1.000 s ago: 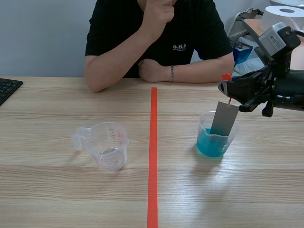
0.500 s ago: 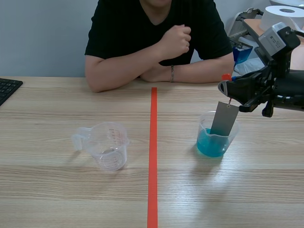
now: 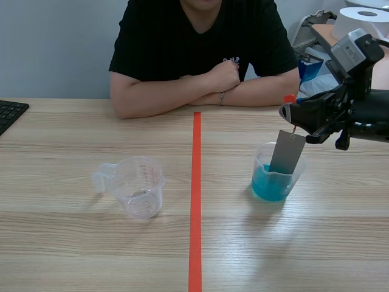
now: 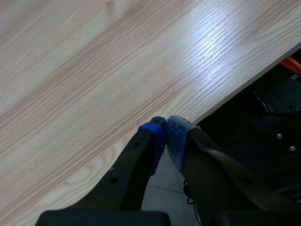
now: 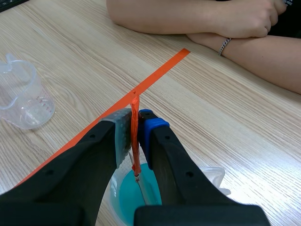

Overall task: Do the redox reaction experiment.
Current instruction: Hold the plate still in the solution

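Where the right gripper (image 5: 135, 123) closes, its 2 pads are clenched on a thin orange-red strap (image 5: 135, 141) that runs down between the fingers. From the strap's lower end hangs a grey metal plate (image 3: 287, 152), nearly upright. Its lower part sits inside a clear plastic beaker (image 3: 261, 158) and reaches the blue liquid (image 3: 267, 185) there. The beaker stands on the wooden table (image 3: 73, 243) directly under the gripper, whose arm comes in from 3 o'clock.

At 9 o'clock from the beaker, across the orange-red tape line (image 3: 195, 201) and well apart from it, stands an empty measuring cup (image 3: 141, 185) — clear, with red markings and its handle pointing to 9 o'clock.

The left gripper (image 4: 166, 129) has its 2 blue pads pressed together on nothing and hangs over the table's edge, away from both vessels.

At 12 o'clock from the tape line a person (image 3: 200, 42) in a black shirt rests folded forearms on the table, a bracelet on 1 wrist. A keyboard (image 3: 9, 112) corner lies toward 10 o'clock from the cup. A white paper roll (image 3: 364, 18) sits off the table at 1 o'clock from the beaker.
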{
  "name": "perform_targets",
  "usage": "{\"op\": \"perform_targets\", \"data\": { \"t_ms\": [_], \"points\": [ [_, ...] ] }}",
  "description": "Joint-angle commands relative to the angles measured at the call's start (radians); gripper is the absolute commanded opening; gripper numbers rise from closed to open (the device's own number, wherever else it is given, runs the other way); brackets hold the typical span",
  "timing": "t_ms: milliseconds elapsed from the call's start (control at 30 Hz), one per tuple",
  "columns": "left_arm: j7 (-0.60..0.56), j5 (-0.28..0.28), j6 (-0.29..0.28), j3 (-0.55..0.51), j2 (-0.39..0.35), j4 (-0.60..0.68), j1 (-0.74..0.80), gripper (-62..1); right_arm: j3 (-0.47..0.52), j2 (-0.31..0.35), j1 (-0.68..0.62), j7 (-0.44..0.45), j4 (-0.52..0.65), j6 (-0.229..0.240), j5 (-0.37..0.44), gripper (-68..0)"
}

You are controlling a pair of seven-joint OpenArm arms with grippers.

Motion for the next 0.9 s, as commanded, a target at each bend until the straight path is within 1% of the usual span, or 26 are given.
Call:
{"op": "perform_targets", "data": {
  "t_ms": [0,333,633,767,867],
  "points": [
    [-0.014,-0.006,0.001,-0.001,-0.006,0.012,0.002,-56.9,0.004,0.018,0.018,-0.001,0.013,0.008,0.004,-66.0],
    [-0.014,-0.006,0.001,-0.001,-0.006,0.012,0.002,-56.9,0.004,0.018,0.018,0.0,0.014,0.008,0.004,-66.0],
    [-0.014,-0.006,0.001,-0.001,-0.006,0.012,0.002,-56.9,0.024,0.023,0.018,-0.002,0.02,0.008,0.013,-66.0],
    [-0.014,-0.006,0.001,-0.001,-0.006,0.012,0.002,-56.9,0.043,0.024,0.018,-0.028,0.057,0.008,0.018,-66.0],
    [-0.014,-0.006,0.001,-0.001,-0.006,0.012,0.002,-56.9,0.065,0.024,0.017,-0.074,0.096,0.008,0.055,-66.0]
  ]
}}
